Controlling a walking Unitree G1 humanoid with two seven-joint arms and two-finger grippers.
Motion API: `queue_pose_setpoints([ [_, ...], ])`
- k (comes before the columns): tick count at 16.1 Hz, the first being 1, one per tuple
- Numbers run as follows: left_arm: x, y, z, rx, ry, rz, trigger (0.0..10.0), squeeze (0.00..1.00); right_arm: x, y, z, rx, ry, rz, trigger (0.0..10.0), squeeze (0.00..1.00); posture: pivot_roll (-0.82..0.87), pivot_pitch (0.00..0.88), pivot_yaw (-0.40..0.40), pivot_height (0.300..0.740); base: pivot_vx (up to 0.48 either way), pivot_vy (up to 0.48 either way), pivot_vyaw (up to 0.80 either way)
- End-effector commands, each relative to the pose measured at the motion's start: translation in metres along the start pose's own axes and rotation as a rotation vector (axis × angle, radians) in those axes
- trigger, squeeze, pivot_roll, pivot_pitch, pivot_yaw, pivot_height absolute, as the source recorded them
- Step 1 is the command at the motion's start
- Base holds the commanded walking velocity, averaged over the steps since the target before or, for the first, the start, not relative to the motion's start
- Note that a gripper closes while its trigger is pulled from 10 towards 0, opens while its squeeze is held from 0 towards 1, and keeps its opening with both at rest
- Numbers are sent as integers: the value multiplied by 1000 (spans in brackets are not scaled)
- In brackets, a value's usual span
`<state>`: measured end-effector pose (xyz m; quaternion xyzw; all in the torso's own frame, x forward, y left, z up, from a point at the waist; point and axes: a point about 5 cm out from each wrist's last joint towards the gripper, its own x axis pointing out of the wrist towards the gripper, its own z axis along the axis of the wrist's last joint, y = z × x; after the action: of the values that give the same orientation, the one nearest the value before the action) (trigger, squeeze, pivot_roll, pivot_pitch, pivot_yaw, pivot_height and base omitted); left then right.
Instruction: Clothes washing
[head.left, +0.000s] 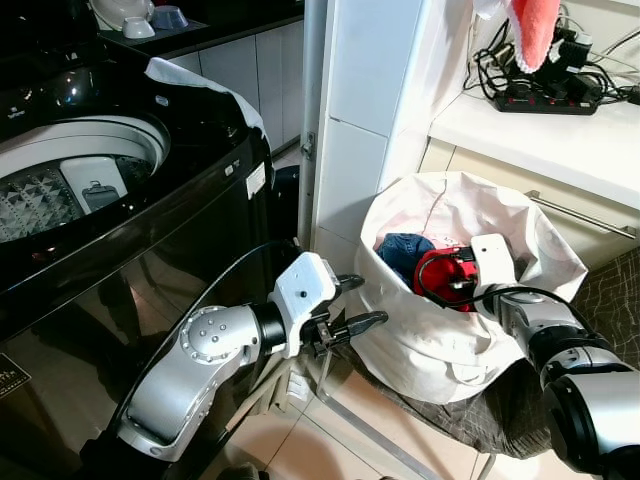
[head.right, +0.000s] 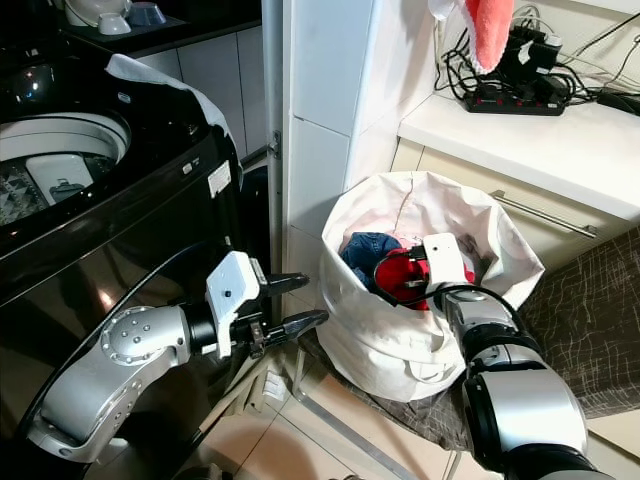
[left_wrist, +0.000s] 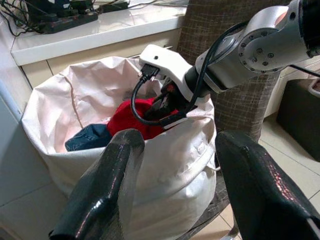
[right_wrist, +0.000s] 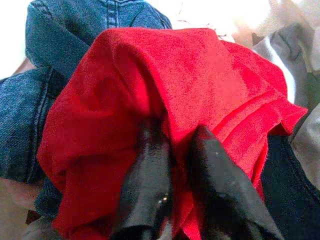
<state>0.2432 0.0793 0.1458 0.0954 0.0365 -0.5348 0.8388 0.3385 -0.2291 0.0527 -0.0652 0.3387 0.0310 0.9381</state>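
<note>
A white laundry bag (head.left: 440, 345) stands open on a grey patterned seat (head.left: 598, 290) beside the black top-loading washing machine (head.left: 120, 215), whose drum (head.left: 60, 185) is uncovered. Inside the bag lie a red garment (head.left: 437, 270) and blue jeans (head.left: 402, 250). My right gripper (right_wrist: 177, 131) reaches down into the bag and is shut on a fold of the red garment (right_wrist: 150, 85), with the jeans (right_wrist: 45, 100) beside it. My left gripper (head.left: 368, 300) is open, hanging just outside the bag's left wall, with nothing between its fingers (left_wrist: 115, 175).
A white pillar (head.left: 360, 110) rises between the washer and the bag. Behind the bag, a counter (head.left: 540, 135) carries a power strip (head.left: 545, 98) with tangled cables, and a pink cloth (head.left: 535, 30) hangs above it. Tiled floor (head.left: 320, 440) lies below.
</note>
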Motion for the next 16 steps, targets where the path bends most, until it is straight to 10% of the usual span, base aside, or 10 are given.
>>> queue_pose_setpoints([
  [1,0,5,2,22,4,22,10000,0,-2,-8,2,9,-7,-22,0,0,63,0,-42,740,0,0,0],
  [6,2,18,5,35,-30,155,10000,0,-7,-19,29,56,-133,-38,0,0,55,0,-61,740,0,0,0],
  [11,0,54,42,127,-185,371,10000,0,-55,-25,149,229,-614,111,0,0,28,0,-57,740,0,0,0],
  [12,0,59,62,95,-298,380,10000,1000,-78,-13,174,235,-703,253,0,0,16,0,-55,740,0,0,0],
  [16,4,64,100,184,-416,375,10000,1000,-120,32,186,116,-728,620,0,0,14,0,-58,740,0,0,0],
])
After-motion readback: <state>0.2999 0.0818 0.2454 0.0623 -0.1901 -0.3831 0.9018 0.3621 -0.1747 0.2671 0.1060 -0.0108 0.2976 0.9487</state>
